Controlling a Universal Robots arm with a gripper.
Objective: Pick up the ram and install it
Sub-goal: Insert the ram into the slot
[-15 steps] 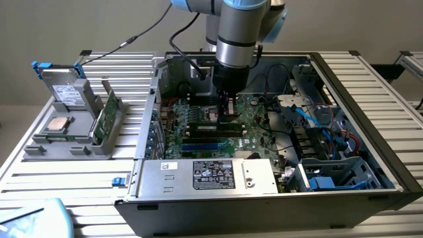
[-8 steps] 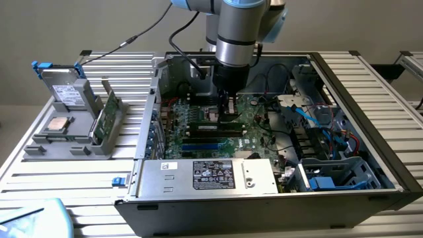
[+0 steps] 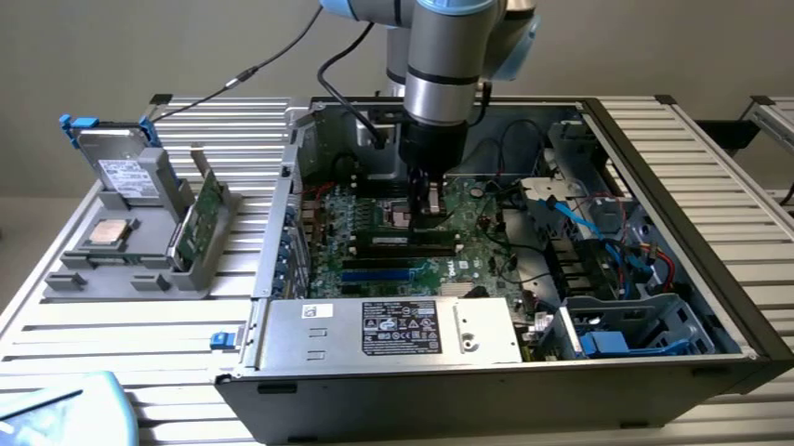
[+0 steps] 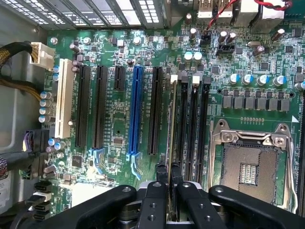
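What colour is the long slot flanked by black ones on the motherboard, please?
The slot is blue, clearest in the wrist view.

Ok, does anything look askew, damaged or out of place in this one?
Nothing stands out. The pincer grips the ram edge-on, and the ram runs in line with the black slots, not skewed across them. Whether it is seated cannot be told. The processor socket is empty, with no visible damage.

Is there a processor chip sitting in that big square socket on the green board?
No, the square socket is bare in the wrist view, with its dark field of contacts lying open.
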